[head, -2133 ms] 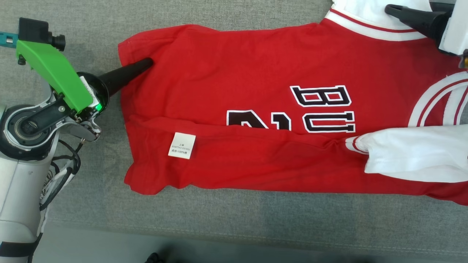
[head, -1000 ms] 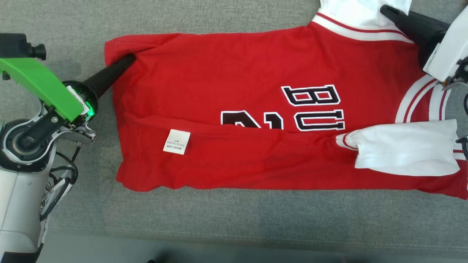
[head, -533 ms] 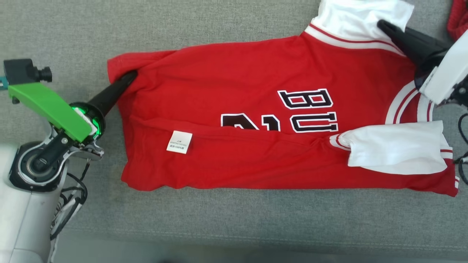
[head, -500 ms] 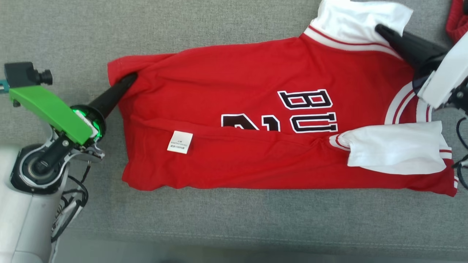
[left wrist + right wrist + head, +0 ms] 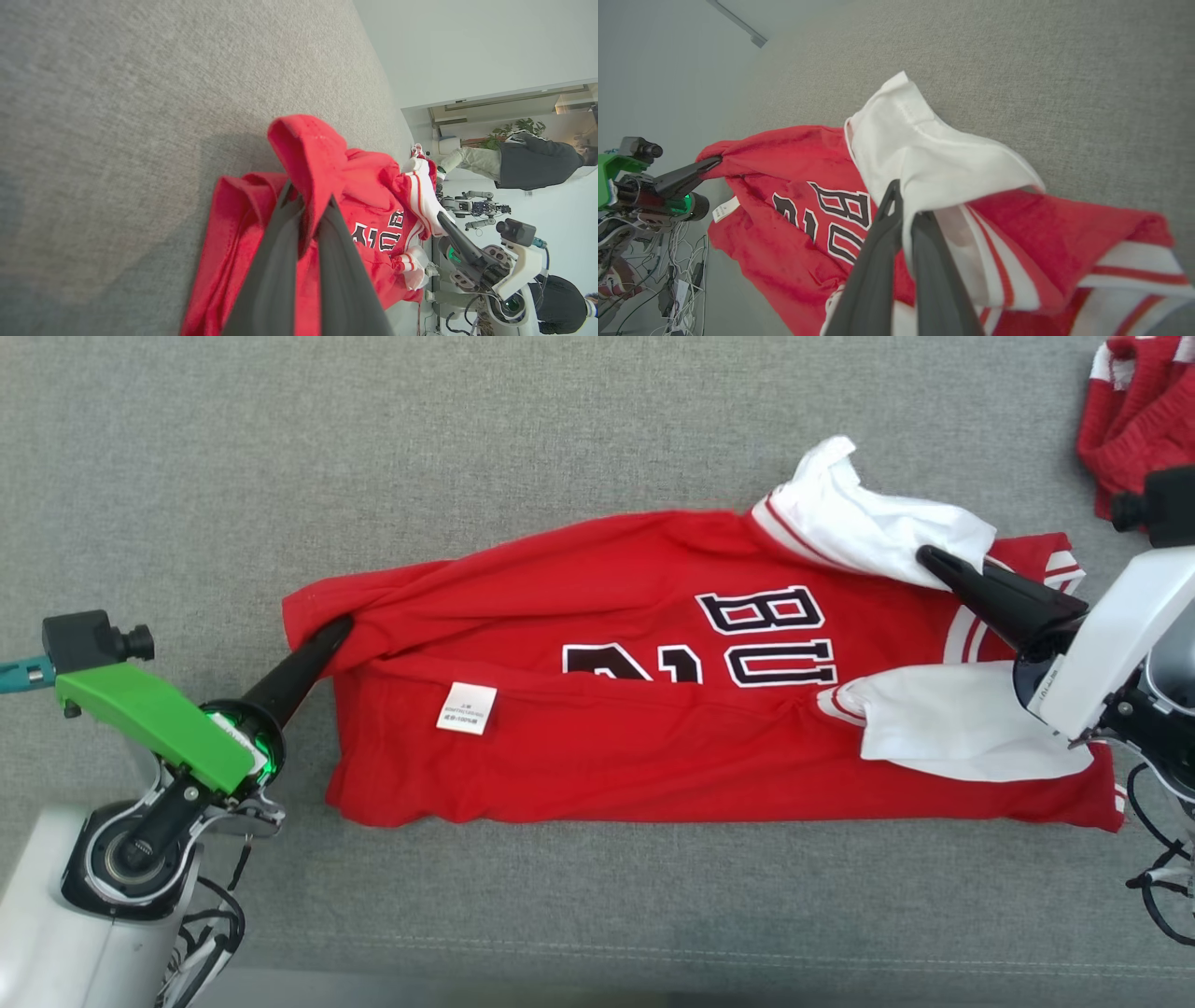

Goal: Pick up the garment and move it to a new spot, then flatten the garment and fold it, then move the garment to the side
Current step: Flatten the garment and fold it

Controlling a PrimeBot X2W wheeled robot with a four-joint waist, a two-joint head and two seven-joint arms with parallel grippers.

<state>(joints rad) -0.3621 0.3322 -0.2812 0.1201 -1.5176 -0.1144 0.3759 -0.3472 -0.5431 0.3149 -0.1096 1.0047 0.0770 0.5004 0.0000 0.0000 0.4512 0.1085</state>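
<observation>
On the bench (image 5: 560, 420) your jersey (image 5: 607, 616) lies long axis L-R across you. L fingers (image 5: 317, 658) pinch its far hem corner (image 5: 303, 614), R fingers (image 5: 980, 593) pinch the far white sleeve (image 5: 868, 527). You've an arm per end, so imo the fold comes toward you.

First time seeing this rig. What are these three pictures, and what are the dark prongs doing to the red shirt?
A two-armed robot is folding clothes. The top-down picture comes from its head camera; the other two from wrist cameras looking along each gripper's dark fingers. A red jersey lies on a grey fabric surface. The left gripper is shut on its hem corner, the right gripper on a white sleeve. Another red-and-white garment lies at the far right.
</observation>
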